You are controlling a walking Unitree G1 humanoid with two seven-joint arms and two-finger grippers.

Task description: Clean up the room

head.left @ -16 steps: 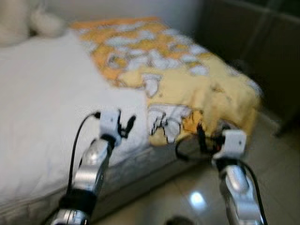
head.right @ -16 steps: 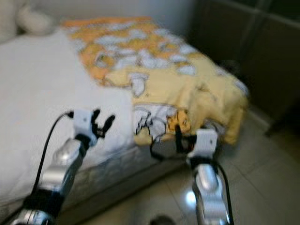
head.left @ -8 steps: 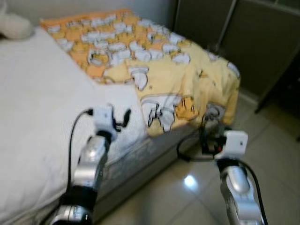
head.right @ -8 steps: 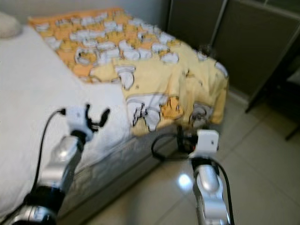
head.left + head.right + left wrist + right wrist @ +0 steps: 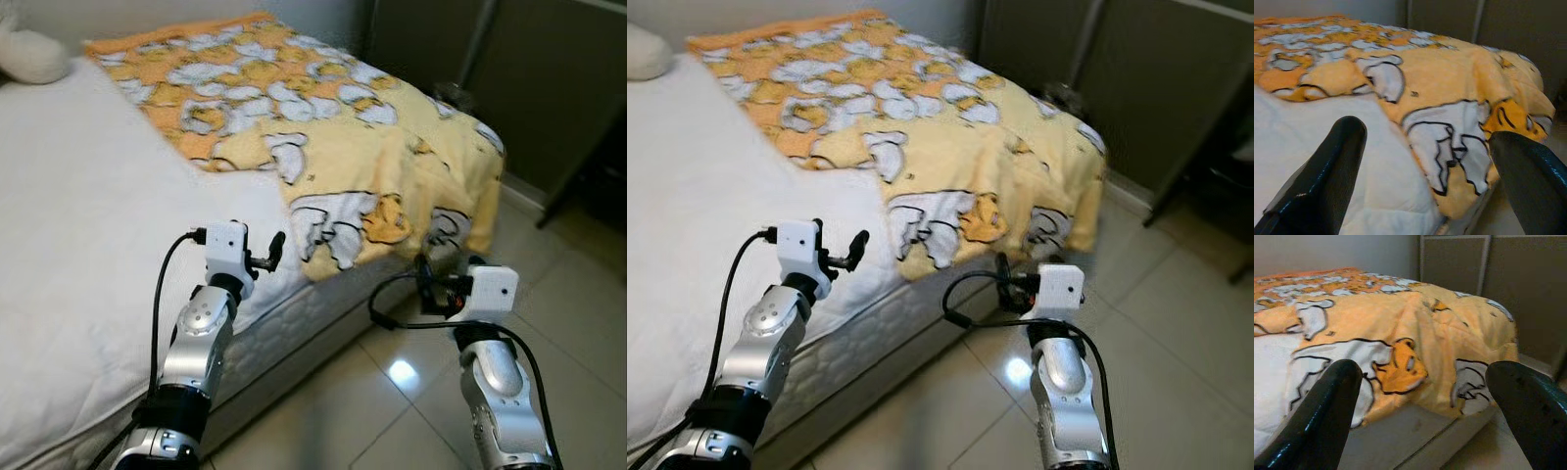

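Observation:
A yellow and orange blanket [image 5: 323, 127] printed with cartoon cats covers the far side of the bed and hangs over its corner toward the floor. The near part of the bed is a bare white quilt [image 5: 88, 215]. My left gripper [image 5: 266, 257] is open and hovers over the quilt's edge, just short of the blanket's hem. In the left wrist view the left gripper [image 5: 1427, 134] faces the blanket [image 5: 1449, 78] with nothing between its fingers. My right gripper [image 5: 436, 289] is open too, low beside the bed over the floor. It points at the blanket's hanging corner [image 5: 1400, 313].
A pale pillow or soft toy [image 5: 29, 54] lies at the head of the bed. Dark wardrobe doors [image 5: 549, 78] stand behind the bed's far corner, with dark furniture [image 5: 598, 166] to the right. Glossy floor tiles [image 5: 392, 392] run alongside the bed.
The camera has shifted and the picture has sharpened, so the bed's corner and wardrobe sit more centrally. Both arms hold much the same pose, grippers still open.

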